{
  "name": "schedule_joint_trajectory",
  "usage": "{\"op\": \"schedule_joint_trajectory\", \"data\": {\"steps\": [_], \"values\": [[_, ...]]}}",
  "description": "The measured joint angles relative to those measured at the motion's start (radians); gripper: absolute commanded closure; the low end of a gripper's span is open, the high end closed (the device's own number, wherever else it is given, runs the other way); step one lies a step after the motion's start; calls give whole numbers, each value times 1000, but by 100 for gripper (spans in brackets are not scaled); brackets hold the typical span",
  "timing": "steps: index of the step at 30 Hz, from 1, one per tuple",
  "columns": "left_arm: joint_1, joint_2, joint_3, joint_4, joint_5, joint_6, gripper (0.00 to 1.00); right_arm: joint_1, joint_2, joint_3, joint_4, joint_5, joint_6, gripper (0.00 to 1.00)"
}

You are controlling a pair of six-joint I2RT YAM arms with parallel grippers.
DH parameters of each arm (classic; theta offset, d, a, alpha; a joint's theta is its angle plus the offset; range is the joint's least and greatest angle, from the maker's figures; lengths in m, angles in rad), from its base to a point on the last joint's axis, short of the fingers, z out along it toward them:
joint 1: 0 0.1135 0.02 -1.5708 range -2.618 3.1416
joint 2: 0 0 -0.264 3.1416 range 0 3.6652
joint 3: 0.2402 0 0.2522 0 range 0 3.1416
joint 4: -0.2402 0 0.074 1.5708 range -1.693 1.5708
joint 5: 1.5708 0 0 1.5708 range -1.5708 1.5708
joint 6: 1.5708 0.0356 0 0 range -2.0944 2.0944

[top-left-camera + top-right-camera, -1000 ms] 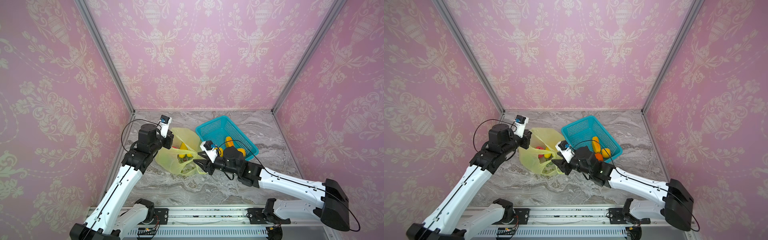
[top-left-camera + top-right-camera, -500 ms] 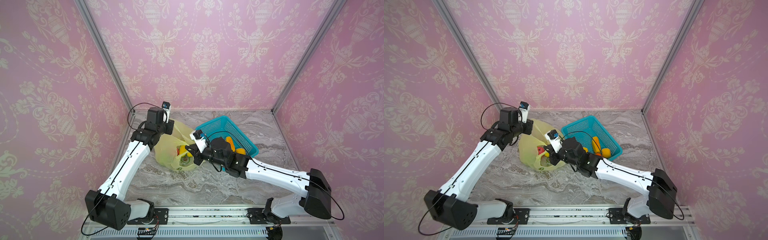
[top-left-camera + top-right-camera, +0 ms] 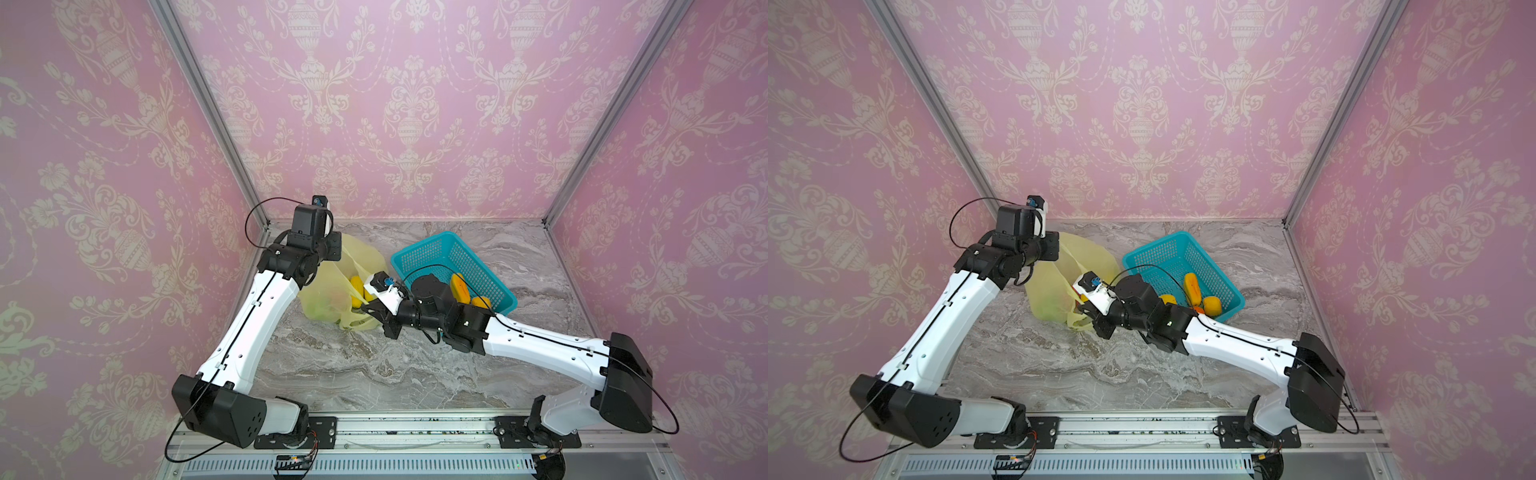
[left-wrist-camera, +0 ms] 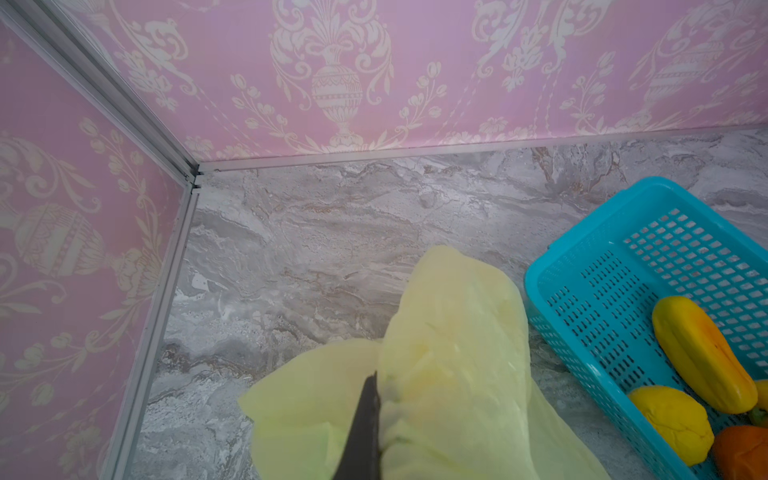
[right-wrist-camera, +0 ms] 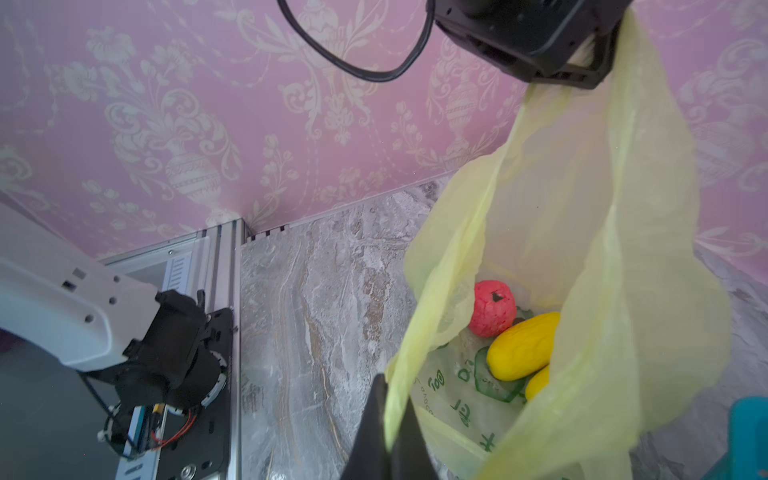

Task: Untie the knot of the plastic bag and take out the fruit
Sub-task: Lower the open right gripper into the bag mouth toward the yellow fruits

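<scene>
Here both pairs of jaws clamp the plastic bag [image 5: 623, 249], tips buried in film, fruit [image 5: 521, 347] half hidden

Item: plastic bag [image 5: 648, 249], thin yellow-green film. Green print [image 5: 437, 380] on its lower panel, seen through the mouth in the right wrist view. Legible: digits "100", turned sideways. The neighbouring green characters are too creased and skewed to read.

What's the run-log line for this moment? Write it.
left gripper: shut on plastic bag | right gripper: shut on plastic bag rim | bag mouth: open | fruit: some in bag, some in basket
</scene>
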Motion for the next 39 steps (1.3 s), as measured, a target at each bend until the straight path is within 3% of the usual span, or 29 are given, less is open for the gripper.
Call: {"op": "schedule_joint_trajectory", "data": {"steps": [10,15,18,24,31,34,39], "values": [[0,-29,-157,5,95,42,100,137,150,74,-26,-50,-34,91],[0,-67,-198,23,100,82,100,210,220,124,-6,-31,-51,56],[1,-111,-244,73,101,109,100,238,221,121,-2,-8,-51,46],[1,-211,-354,172,102,177,100,208,96,-36,59,91,-51,49],[1,-226,-370,227,118,221,100,109,-102,-225,83,148,-77,70],[1,-226,-370,231,126,229,100,104,-118,-240,77,166,-91,79],[1,-226,-370,234,130,236,100,105,-51,-209,67,221,-74,83]]}}
